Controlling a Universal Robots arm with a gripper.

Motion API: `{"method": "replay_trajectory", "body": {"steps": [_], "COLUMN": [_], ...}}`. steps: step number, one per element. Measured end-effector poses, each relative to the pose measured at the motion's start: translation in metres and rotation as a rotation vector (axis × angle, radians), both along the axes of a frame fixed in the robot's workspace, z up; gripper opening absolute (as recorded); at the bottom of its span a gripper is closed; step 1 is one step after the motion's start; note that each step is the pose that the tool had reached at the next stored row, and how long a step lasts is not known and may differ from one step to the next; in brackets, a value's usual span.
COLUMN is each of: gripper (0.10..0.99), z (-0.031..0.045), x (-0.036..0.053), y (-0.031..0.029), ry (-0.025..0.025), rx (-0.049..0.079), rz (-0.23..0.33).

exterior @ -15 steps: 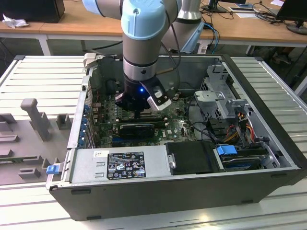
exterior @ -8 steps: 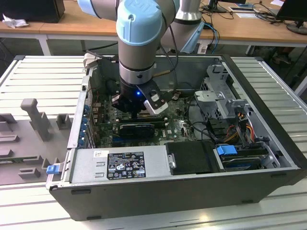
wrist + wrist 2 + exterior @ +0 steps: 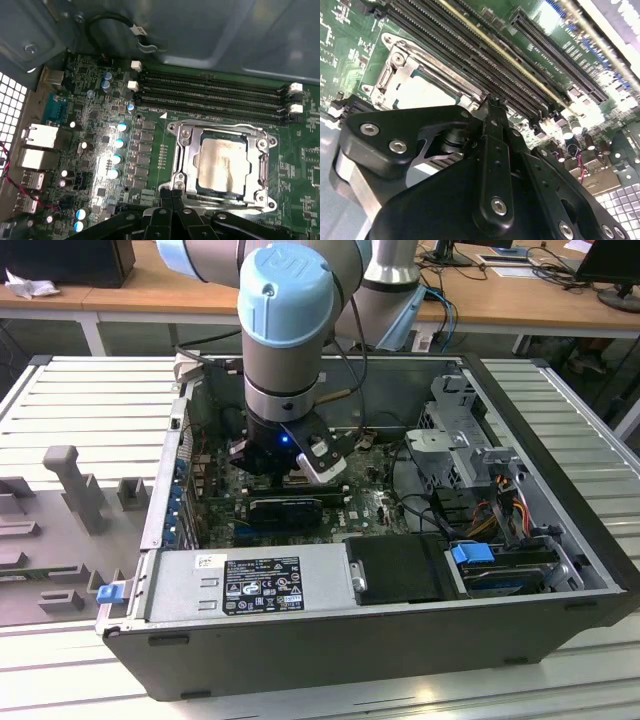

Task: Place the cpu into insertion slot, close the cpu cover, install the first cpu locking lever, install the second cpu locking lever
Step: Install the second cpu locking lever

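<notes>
The cpu [image 3: 221, 164] lies flat in the insertion slot [image 3: 260, 197], its pale metal face showing through the window of the cpu cover [image 3: 183, 156]. The silver cover lies down over it. A thin lever rod [image 3: 215, 126] runs along the socket's side next to the memory slots. My gripper [image 3: 172, 189] is shut with nothing seen between its black fingers, and its tips rest at the socket's edge near one corner. In the second wrist view the gripper [image 3: 492, 102] tips meet the rim of the insertion slot [image 3: 395, 57], with the cpu [image 3: 417, 92] just beyond. In the exterior view the arm's wrist [image 3: 285, 430] reaches down into the computer case.
Long black memory slots [image 3: 210, 95] run right beside the socket. A black card [image 3: 285, 508] and loose cables [image 3: 420, 510] lie on the board near the arm. The power supply [image 3: 250, 585], drive cage [image 3: 460, 450] and case walls [image 3: 300, 650] hem in the work area.
</notes>
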State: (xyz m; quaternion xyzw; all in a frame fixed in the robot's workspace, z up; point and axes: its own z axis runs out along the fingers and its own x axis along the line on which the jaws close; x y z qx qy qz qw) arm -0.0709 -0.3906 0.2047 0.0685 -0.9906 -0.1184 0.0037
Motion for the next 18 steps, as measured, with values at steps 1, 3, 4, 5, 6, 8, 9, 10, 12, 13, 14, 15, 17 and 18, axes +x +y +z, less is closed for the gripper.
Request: {"method": "replay_trajectory", "body": {"steps": [1,3,4,5,6,8,9,10,12,13,14,15,17,18], "gripper": [0.106,0.106,0.106,0.106,0.106,0.106,0.106,0.106,0.106,0.106,0.106,0.106,0.106,0.106], "z": [-0.0006,-0.0018,-0.0027,-0.0038,-0.0062,-0.0071,-0.0074,-0.007,-0.0025,0.0047,0.0107,0.0146,0.0304,0.0375], "x": [-0.0001,-0.0005,-0.0007,-0.001,-0.0016,-0.003,-0.0032,-0.0033,-0.0034,-0.0035,-0.0035,-0.0035,-0.0035,-0.0035], "y": [0.0,0.0,0.0,0.0,0.0002,0.0,0.0001,0.0001,0.0001,0.0001,0.0001,0.0001,0.0002,0.0001], "ry": [0.0,0.0,0.0001,0.0001,-0.0005,0.0003,-0.0002,-0.0002,0.0,0.0,0.0001,0.0001,0.0001,0.0001], "rx": [0.004,0.013,0.019,0.024,0.03,0.035,0.037,0.038,0.037,0.037,0.037,0.037,0.037,0.037], "rz": [0.001,0.004,0.006,0.009,0.012,0.017,0.018,0.019,0.019,0.019,0.019,0.019,0.019,0.019]}}
